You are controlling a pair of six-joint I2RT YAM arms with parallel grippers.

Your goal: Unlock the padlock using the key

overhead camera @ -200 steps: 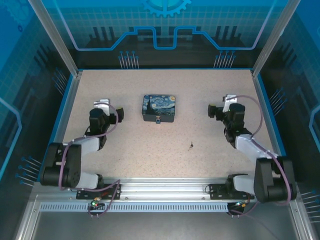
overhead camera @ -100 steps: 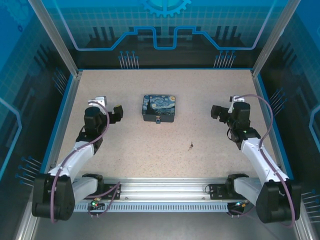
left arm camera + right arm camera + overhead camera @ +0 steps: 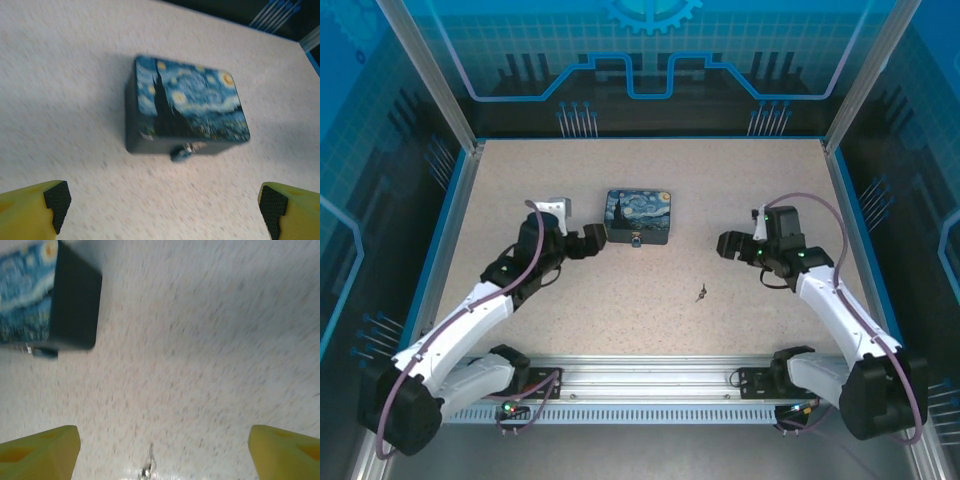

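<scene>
My left hand (image 3: 592, 240) and right hand (image 3: 728, 246) are released, empty. The key (image 3: 701, 292) lies on the tabletop (image 3: 620, 320), long axis near-to-far

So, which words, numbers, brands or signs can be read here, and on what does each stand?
None can be read.
The painted tin box carries only a swirly night-sky picture, no lettering.
The padlock at its front and the key are too small and blurred for any marking.
The blue back panel shows a gear shape and lines, no words.
</scene>
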